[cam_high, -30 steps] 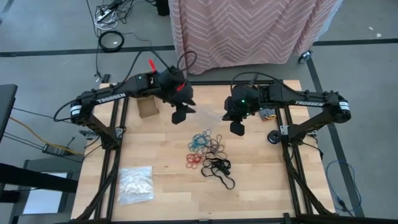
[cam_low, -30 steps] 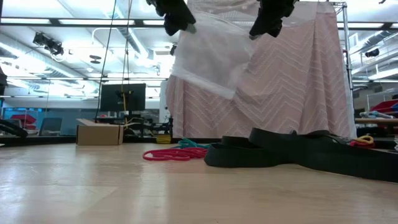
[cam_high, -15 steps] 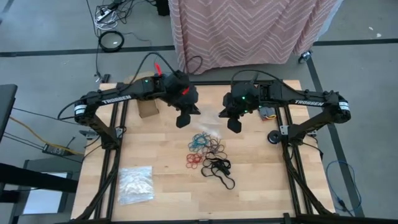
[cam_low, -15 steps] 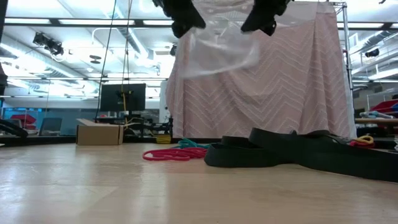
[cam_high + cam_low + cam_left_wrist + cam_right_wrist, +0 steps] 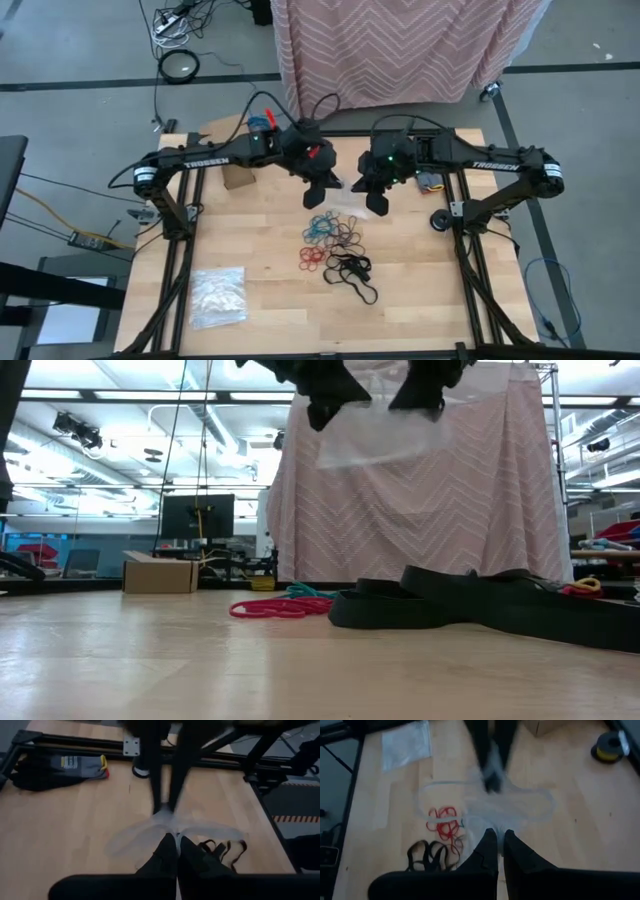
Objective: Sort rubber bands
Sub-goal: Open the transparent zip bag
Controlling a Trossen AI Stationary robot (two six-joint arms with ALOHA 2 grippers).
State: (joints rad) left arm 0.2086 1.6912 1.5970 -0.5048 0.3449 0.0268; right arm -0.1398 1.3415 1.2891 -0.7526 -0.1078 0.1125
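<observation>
My left gripper (image 5: pixel 328 186) has just swung in from the left and snapped its jaws together on one edge of a clear plastic bag (image 5: pixel 385 438). My right gripper (image 5: pixel 378 200) stays pinched on the opposite edge. The bag, which drooped a second ago, still hangs slack between us, high above the wooden table (image 5: pixel 250 240). The rubber bands (image 5: pixel 335 243) lie loose below, in blue, red, tan and black clusters near the table's centre. With both edges held, I judge the bag can be pulled open for sorting.
</observation>
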